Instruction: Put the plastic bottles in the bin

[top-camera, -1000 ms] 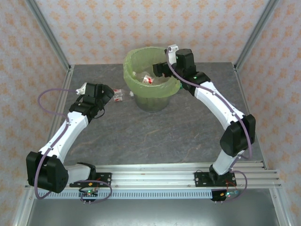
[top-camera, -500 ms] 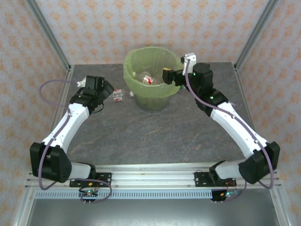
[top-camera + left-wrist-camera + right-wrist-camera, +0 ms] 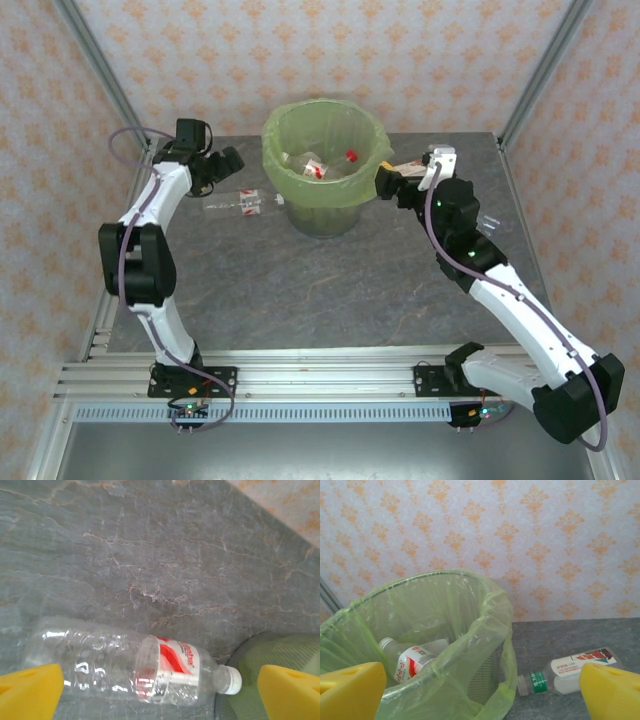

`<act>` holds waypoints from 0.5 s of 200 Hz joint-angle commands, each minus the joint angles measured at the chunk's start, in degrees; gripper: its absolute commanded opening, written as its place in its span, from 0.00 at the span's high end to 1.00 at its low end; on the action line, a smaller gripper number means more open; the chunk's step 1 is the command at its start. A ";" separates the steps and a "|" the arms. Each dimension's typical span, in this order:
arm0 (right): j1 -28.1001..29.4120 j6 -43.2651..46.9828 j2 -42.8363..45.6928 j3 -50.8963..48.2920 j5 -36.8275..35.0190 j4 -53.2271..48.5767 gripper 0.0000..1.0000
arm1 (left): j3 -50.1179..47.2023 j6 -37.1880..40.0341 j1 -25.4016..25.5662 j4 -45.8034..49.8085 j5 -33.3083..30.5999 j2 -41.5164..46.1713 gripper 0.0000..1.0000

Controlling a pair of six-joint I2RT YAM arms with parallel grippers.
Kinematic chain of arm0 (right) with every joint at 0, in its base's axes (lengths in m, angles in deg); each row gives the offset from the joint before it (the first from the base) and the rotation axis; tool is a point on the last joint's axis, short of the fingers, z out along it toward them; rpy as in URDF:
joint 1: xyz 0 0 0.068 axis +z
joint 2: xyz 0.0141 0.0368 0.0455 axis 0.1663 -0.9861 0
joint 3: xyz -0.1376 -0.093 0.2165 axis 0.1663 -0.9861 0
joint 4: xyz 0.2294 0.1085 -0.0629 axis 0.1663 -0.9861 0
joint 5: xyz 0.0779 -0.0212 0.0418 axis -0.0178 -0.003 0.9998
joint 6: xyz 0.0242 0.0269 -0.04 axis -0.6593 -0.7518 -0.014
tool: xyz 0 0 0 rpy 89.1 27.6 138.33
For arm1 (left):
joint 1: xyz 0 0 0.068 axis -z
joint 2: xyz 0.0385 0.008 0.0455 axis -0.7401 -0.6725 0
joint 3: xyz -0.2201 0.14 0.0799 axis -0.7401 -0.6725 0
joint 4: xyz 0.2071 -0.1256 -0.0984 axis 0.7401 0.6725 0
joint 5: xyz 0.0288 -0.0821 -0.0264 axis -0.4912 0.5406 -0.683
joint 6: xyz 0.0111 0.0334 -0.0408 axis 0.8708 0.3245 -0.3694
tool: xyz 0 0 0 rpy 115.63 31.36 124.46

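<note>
Clear plastic, red label: one bottle (image 3: 135, 665) lies flat on the counter (image 3: 300, 280) just left of the bin (image 3: 275, 160), cap toward it. Its length runs across the left gripper's (image 3: 226, 162) wide-open jaws, and that arm's nearer. The right gripper (image 3: 385, 182), also open, has backed off the bin since a second ago.

The grey table (image 3: 300, 290) bears the bin (image 3: 320, 215), with left bottle (image 3: 240, 205) and right bottle (image 3: 570, 672) lying.

A clear bottle (image 3: 135, 667) lies on the grey table (image 3: 150, 555), its white cap (image 3: 231, 680) near the bin (image 3: 280, 650)
</note>
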 commanded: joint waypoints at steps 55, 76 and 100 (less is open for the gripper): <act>0.14 -2.30 2.07 -1.58 -2.13 0.87 0.01 | 15.95 7.48 -2.00 8.72 8.23 -16.86 0.00; 0.12 -1.32 1.83 -1.64 1.36 0.23 0.01 | 15.28 8.07 -2.01 9.58 8.44 -17.32 0.00; 0.16 -0.13 1.68 -1.51 5.38 -0.14 0.01 | 9.58 9.17 -2.01 8.13 9.45 -13.64 0.00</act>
